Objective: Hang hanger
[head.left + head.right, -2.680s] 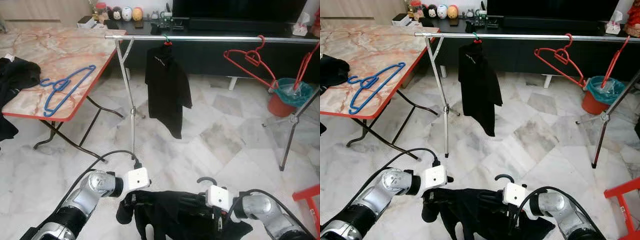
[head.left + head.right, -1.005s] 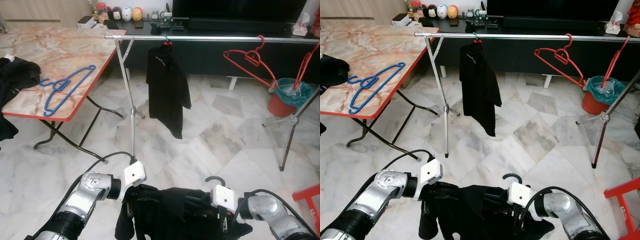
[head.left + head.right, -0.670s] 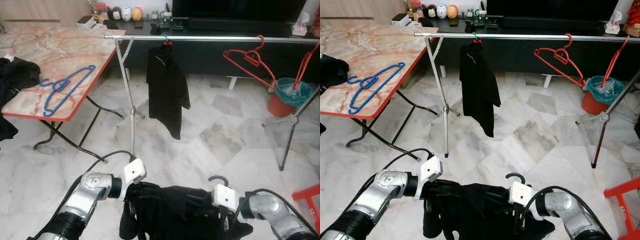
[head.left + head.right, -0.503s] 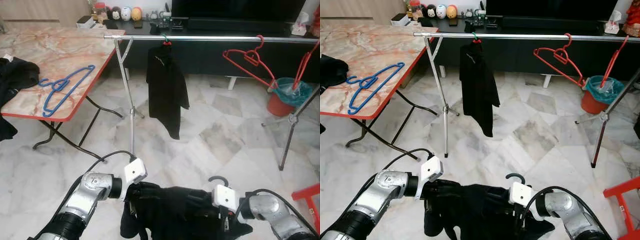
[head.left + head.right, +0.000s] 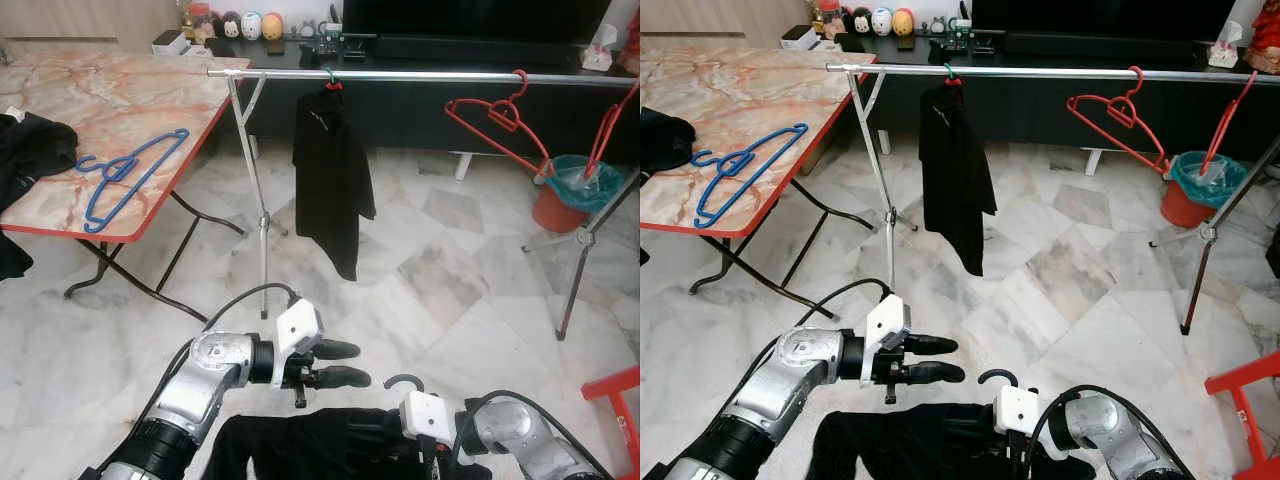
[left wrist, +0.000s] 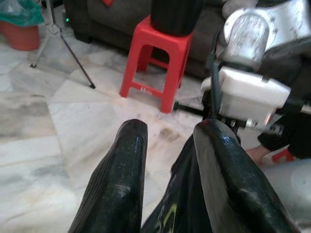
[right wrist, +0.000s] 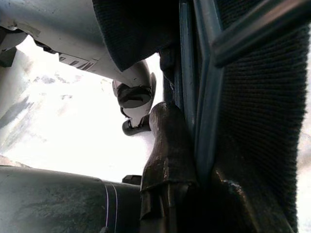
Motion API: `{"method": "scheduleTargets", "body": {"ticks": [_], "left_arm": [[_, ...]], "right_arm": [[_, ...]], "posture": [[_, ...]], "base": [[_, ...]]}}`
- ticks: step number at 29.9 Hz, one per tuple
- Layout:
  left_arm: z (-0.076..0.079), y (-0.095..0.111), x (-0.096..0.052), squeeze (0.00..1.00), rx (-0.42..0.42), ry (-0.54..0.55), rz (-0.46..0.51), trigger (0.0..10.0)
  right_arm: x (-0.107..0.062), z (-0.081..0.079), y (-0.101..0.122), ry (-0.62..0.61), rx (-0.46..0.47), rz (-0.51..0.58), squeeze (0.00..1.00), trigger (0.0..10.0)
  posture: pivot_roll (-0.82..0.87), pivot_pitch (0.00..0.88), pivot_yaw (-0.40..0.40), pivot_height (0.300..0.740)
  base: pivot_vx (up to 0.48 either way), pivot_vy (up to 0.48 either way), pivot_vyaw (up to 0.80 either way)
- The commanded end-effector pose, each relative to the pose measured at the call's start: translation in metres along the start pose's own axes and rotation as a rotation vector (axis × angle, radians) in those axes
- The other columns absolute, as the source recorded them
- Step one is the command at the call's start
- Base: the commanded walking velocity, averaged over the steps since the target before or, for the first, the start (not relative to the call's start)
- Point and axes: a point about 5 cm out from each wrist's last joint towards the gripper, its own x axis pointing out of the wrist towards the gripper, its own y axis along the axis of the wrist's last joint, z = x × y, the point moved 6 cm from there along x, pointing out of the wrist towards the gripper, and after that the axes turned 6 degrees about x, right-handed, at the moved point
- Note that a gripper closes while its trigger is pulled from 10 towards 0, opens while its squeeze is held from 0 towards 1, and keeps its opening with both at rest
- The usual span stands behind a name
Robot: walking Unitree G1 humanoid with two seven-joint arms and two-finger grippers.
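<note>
Left eye view: left gripper now off garment.

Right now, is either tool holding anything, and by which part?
The right tool holds the hanger with the black shirt by its bar. The left tool is open, holding nothing.

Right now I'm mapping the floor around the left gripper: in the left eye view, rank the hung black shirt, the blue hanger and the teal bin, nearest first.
From the left gripper:
1. Hung black shirt, on the rail straight ahead.
2. Blue hanger, on the marble table to the robot's left.
3. Teal bin, far right, behind the rack leg.
</note>
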Motion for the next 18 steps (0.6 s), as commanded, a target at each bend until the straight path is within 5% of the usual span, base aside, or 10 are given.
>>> {"method": "scheduleTargets", "body": {"ticks": [1,3,4,5,15,16,18], "left_arm": [[-0.002,-0.003,-0.010,0.00,0.018,0.008,-0.031,10.0],[-0.003,-0.005,-0.014,0.00,0.018,0.008,-0.044,10.0],[-0.004,-0.009,-0.020,0.71,0.010,0.012,-0.065,10.0],[-0.004,-0.011,-0.022,1.00,0.007,0.014,-0.071,10.0],[-0.001,-0.031,-0.031,1.00,0.026,0.029,-0.161,10.0],[-0.002,-0.035,-0.032,0.00,0.045,0.042,-0.181,10.0],[-0.001,-0.040,-0.034,0.00,0.040,0.038,-0.203,10.0]], "right_arm": [[-0.001,0.001,0.003,-0.002,-0.024,-0.001,0.00,0.0],[-0.002,0.000,0.001,-0.001,-0.026,-0.009,0.00,0.0],[-0.002,0.001,0.001,-0.005,-0.023,-0.006,0.00,0.0],[-0.003,0.001,0.001,-0.006,-0.022,-0.005,0.00,0.0],[-0.008,0.009,0.002,-0.037,-0.024,-0.005,0.00,0.0],[-0.010,0.011,0.000,-0.046,-0.024,-0.012,0.00,0.0],[-0.013,0.017,-0.004,-0.081,-0.030,-0.033,0.00,0.0]], "posture": [[-0.03,0.056,0.000,0.740],[-0.03,0.058,0.001,0.740],[-0.03,0.058,0.001,0.740],[-0.03,0.058,0.001,0.740],[-0.03,0.057,-0.002,0.740],[-0.03,0.058,-0.003,0.740],[-0.03,0.059,-0.003,0.740]], "base": [[0.000,0.000,0.00],[0.000,0.000,0.00],[0.000,0.000,0.00],[0.000,0.000,0.00],[0.000,0.000,0.00],[0.000,0.000,0.00],[0.000,0.000,0.00]]}}
